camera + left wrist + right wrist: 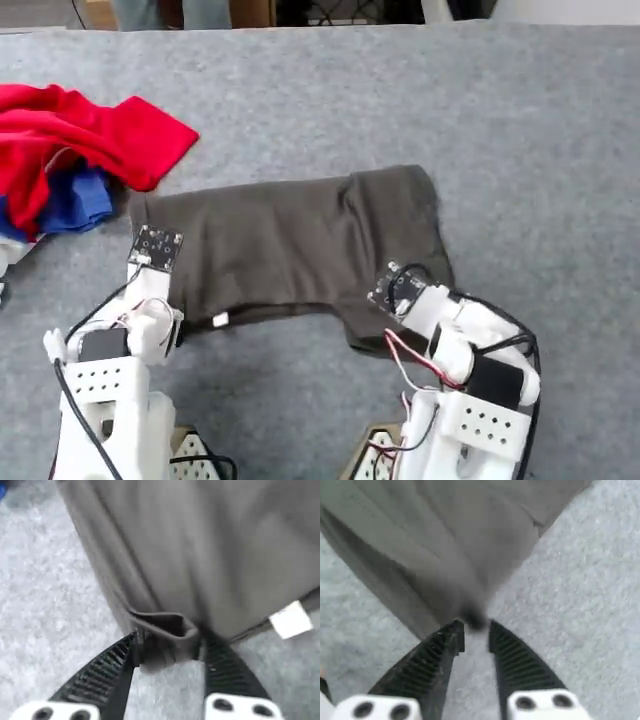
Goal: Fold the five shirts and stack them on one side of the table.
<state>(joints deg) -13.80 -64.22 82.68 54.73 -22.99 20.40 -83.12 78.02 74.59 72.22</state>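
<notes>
The near hem of the dark shirt (280,240), spread mid-counter (500,120), lies as a bunched fold between the left hand's open fingers and at the right hand's open fingertips. The cloth is judged soft, light and limp, best taken at hem corners. Farther off, a red shirt (100,135) and a blue shirt (75,200) are heaped.

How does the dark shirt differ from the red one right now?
The dark shirt lies spread at mid-table; the red shirt sits crumpled at the table's left edge, over a blue shirt. The left gripper and right gripper are both open at the dark shirt's near hem; nothing touches the red shirt. Both lie on the grey table.
</notes>
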